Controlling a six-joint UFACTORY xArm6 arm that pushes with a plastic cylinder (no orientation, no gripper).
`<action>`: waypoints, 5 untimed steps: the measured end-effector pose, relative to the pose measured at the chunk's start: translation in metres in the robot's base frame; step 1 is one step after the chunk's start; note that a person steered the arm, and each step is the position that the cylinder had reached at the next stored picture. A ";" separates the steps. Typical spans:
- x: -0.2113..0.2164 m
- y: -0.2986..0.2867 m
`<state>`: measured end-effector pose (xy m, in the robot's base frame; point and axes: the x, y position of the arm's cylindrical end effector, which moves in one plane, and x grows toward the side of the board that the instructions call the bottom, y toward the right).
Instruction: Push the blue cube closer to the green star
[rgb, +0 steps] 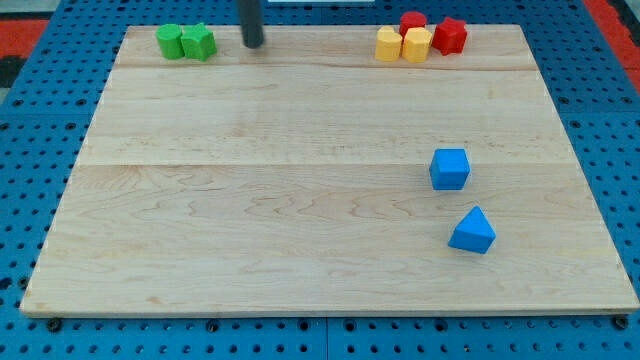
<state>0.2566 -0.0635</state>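
Sliding-smooth blue cube (450, 169), wooden board (300, 180)

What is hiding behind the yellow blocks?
Behind the two yellow blocks, toward the view's top, sit two red blocks. The yellows cover the lower part of one red, so its shape is unclear.

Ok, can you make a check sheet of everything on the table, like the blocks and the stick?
Surface: wooden board on a blue pegboard.
Job's things: blue cube at the view's right; two green blocks touching at the top left, star shape unclear.
Clutter: blue wedge below the cube; two yellow blocks and two red blocks, top right.
Pincer: none; my tip is moving right of the green blocks, far from the cube.
Cables: nothing seen.
Surroundings: red strips at the top corners.
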 end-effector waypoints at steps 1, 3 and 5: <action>0.089 0.060; 0.147 0.279; 0.202 0.172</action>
<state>0.4584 0.1084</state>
